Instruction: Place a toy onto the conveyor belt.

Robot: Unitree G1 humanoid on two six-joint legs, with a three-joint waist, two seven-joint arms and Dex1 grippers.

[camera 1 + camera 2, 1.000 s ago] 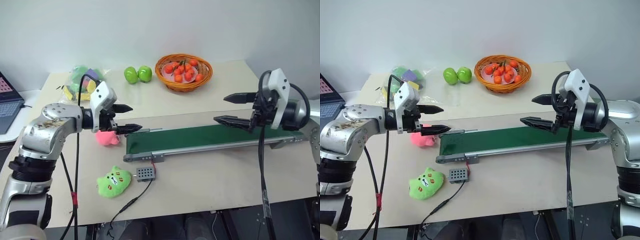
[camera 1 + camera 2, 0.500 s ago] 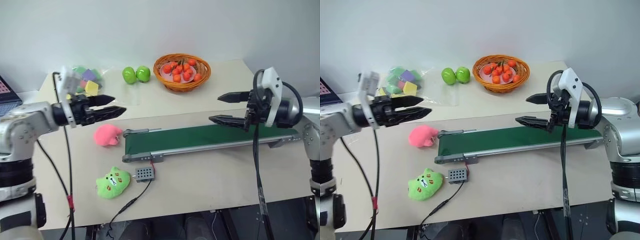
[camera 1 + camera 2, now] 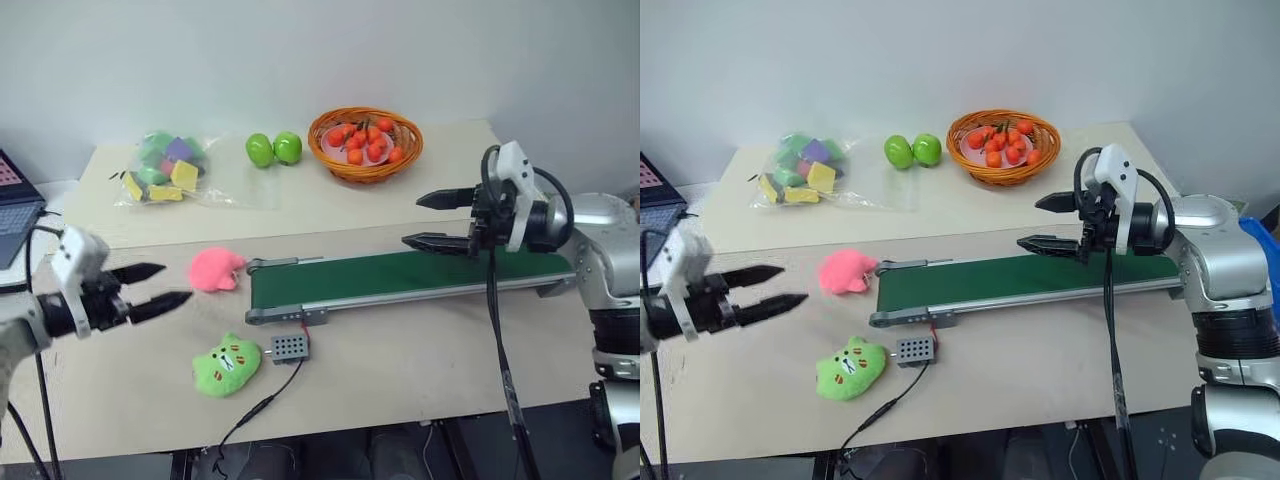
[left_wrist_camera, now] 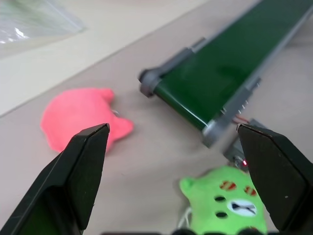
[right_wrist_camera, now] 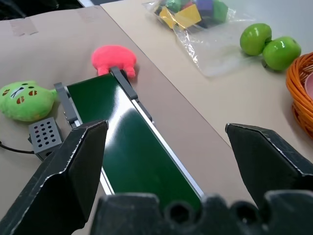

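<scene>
The lime-green plush toy (image 3: pixel 227 364) lies on the table near the front, just left of a small grey perforated box (image 3: pixel 288 347). The dark-green conveyor belt (image 3: pixel 400 274) runs across the table's middle in a grey frame. My left gripper (image 3: pixel 155 288) hovers open at the left, above the table and to the upper left of the toy, holding nothing. The left wrist view has the toy (image 4: pixel 226 200) low between the fingers. Over the belt's right half my right gripper (image 3: pixel 430 220) stands open and empty.
A pink plush blob (image 3: pixel 215 269) sits at the belt's left end. Two green apples (image 3: pixel 274 149), an orange basket of small fruit (image 3: pixel 366 143) and a bag of coloured blocks (image 3: pixel 160 167) line the back. A laptop (image 3: pixel 15 202) lies at the far left.
My left gripper has swung away from the belt's left end, leftward, toward the front and lower, still open. The right gripper has crept slightly left over the belt.
</scene>
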